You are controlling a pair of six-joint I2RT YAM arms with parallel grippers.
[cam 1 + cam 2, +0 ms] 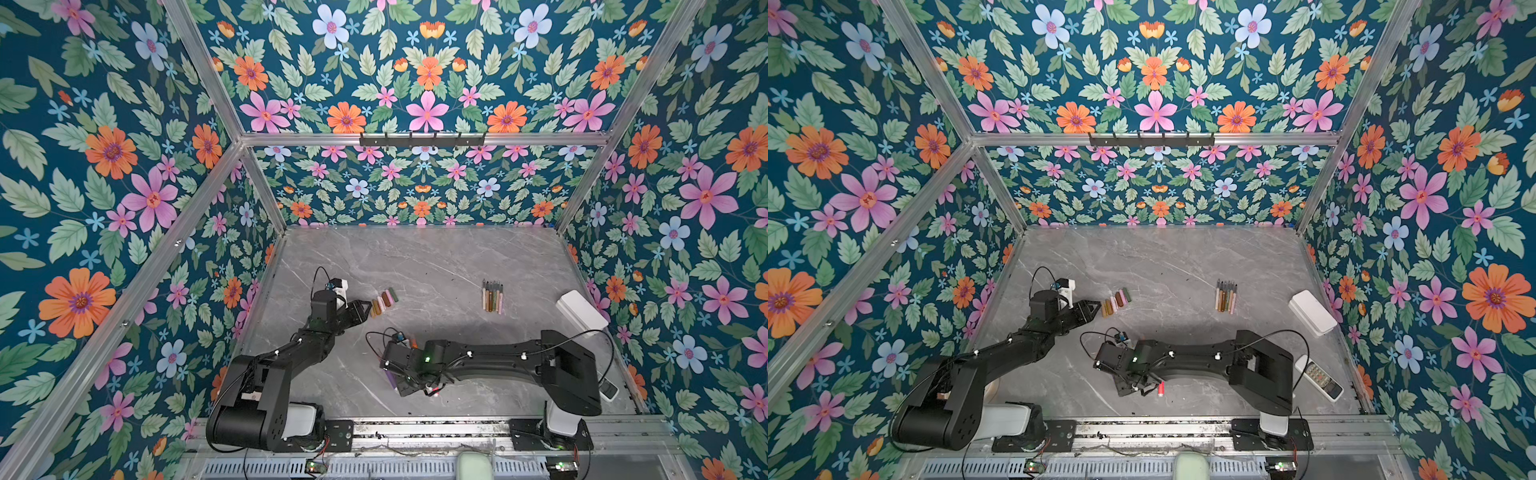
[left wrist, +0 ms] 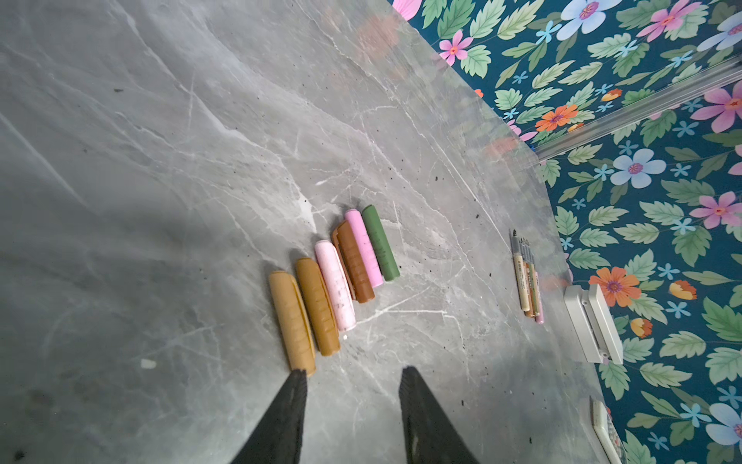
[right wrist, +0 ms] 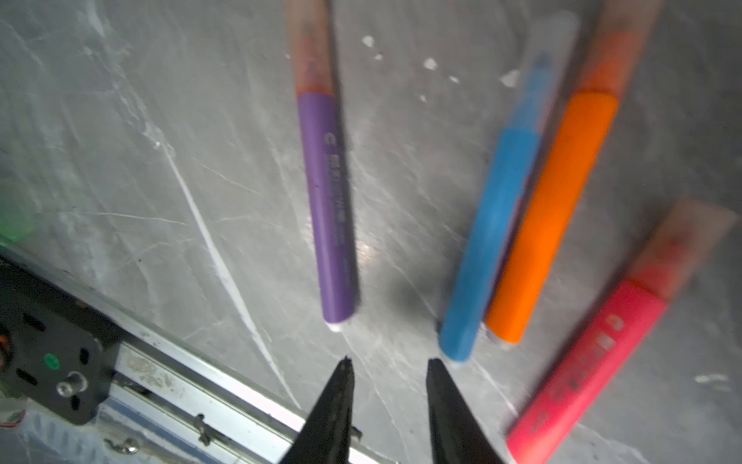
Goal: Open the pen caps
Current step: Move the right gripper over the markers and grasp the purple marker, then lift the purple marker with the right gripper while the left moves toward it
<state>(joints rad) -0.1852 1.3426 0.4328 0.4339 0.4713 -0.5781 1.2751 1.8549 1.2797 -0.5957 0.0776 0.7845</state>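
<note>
Left tool: your left tool (image 2: 353, 371) is released, jaws apart with nothing between them, just short of the row of pulled caps (image 2: 333, 281) on the table (image 2: 160, 160).
Contact: one fingertip (image 2: 295, 387) sits at the end of the tan cap (image 2: 291, 321); you cannot tell from here whether it touches.
Right tool: your right tool (image 3: 390, 361) is likewise released and empty, low near the front rail (image 3: 208, 405), aimed at the gap between the purple pen (image 3: 329, 201) and the blue pen (image 3: 486, 249).
Work left: those two, the orange pen (image 3: 550, 213) and the red pen (image 3: 586, 361) all wear translucent caps.
Done: a row of bare pens (image 1: 492, 297) lies well apart, far right.
Risk, double grab: blue and orange lie touching, so closing on one would likely catch or roll the other.
Risk, scatter: any forward drift of your left tool would shove the tan cap into its neighbours.
Risk, slip: the barrels look smooth and round; a shallow pinch may squirt a pen toward the rail.
Risk, seam: clamp across the cap joint and the cap probably stays put.
</note>
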